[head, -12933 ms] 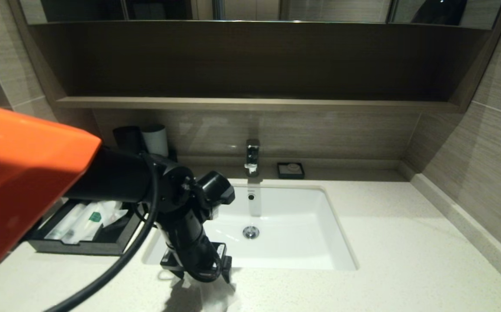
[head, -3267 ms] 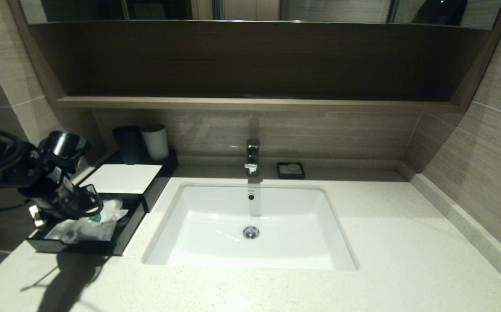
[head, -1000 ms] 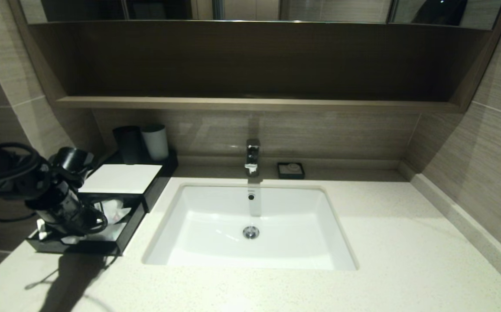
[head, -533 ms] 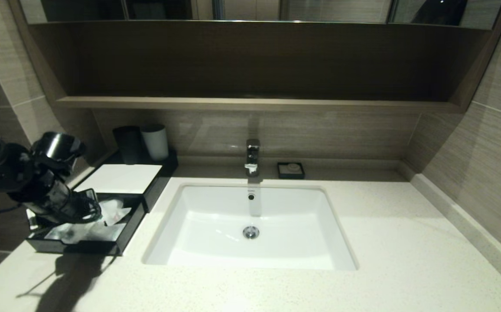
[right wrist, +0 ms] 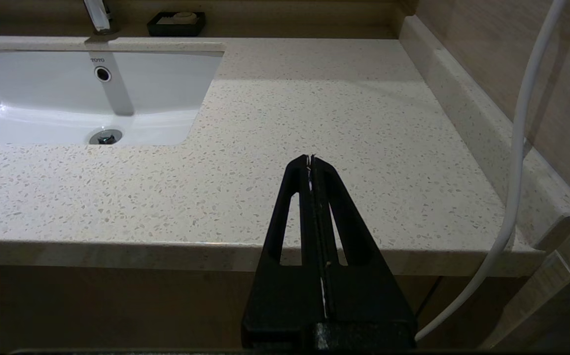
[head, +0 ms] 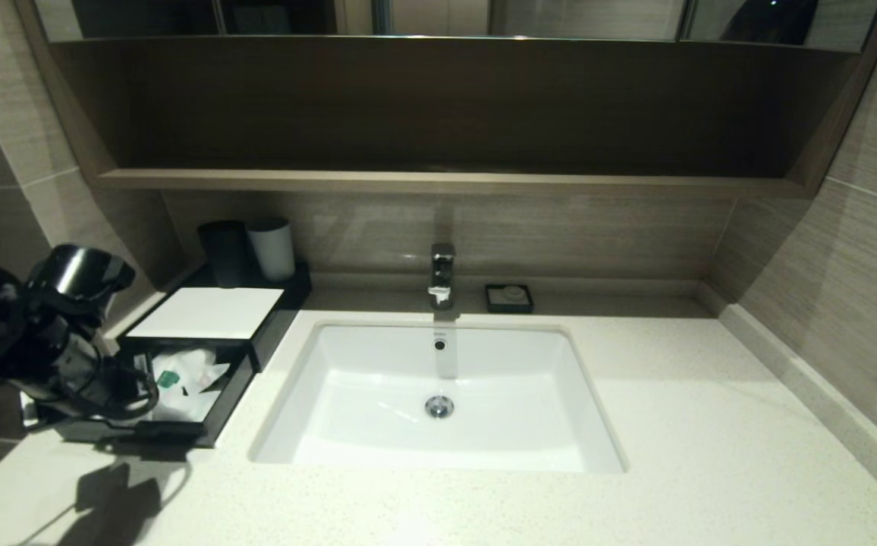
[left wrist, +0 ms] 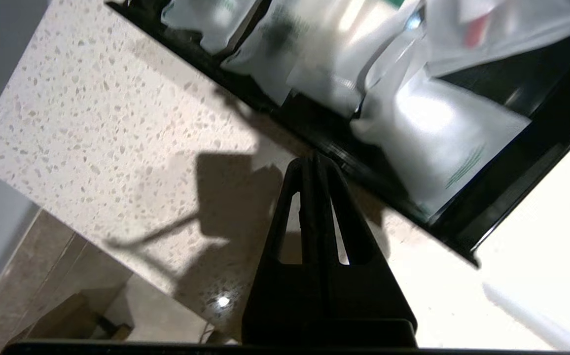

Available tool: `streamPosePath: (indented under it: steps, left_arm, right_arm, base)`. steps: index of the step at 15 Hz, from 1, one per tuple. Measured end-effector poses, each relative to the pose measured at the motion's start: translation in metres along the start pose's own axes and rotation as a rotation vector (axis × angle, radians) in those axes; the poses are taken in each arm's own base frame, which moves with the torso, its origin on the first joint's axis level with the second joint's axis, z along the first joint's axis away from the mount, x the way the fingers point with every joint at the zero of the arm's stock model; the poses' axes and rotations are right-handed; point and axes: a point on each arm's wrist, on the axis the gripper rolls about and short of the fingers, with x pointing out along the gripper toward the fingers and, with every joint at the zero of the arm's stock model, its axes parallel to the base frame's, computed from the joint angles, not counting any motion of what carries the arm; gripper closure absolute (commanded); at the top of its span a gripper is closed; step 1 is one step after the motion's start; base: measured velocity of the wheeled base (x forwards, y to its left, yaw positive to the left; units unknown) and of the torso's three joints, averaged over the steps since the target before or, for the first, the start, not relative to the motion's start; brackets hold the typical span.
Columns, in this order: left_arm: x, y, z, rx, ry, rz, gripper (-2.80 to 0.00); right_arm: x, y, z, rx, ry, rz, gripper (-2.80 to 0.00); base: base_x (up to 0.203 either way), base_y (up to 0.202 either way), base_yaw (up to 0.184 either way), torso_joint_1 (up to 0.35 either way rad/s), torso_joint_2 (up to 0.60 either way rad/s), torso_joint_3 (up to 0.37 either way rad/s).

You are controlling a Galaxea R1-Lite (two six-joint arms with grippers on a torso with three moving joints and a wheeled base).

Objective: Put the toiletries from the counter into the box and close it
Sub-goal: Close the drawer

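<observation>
The black box with a white top panel (head: 207,312) stands at the counter's (head: 711,425) far left, its drawer (head: 215,413) pulled out toward me. Clear toiletries packets (head: 180,375) lie piled in the drawer, one with a green label; up close in the left wrist view the packets (left wrist: 428,128) fill it. My left gripper (head: 111,405) is shut and holds nothing. Its tips (left wrist: 313,160) hover above the counter by the drawer's front wall (left wrist: 349,155). My right gripper (right wrist: 310,159) is shut and empty, hanging over the counter's front edge on the right side.
A white basin (head: 438,455) with a chrome tap (head: 442,273) takes up the middle of the counter. A small black soap dish (head: 509,297) sits behind it. A dark cup (head: 222,250) and a white cup (head: 271,246) stand behind the box. A wall runs along the right.
My left gripper has come off the packets in the drawer, moving down and toward me to the drawer's front wall. The drawer stays pulled out. The right arm is still.
</observation>
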Motion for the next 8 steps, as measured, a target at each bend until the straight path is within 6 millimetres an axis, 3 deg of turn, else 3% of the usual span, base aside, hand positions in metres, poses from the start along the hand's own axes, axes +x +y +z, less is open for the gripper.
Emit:
streamPosePath:
  steps: [8]
  left_arm:
    - [0.002, 0.01, -0.022, 0.087, 0.06, 0.022, 0.0]
  right_arm:
    - [0.0, 0.0, 0.0, 0.001, 0.0, 0.0, 0.0]
  base:
    - [0.0, 0.0, 0.0, 0.0, 0.0, 0.0]
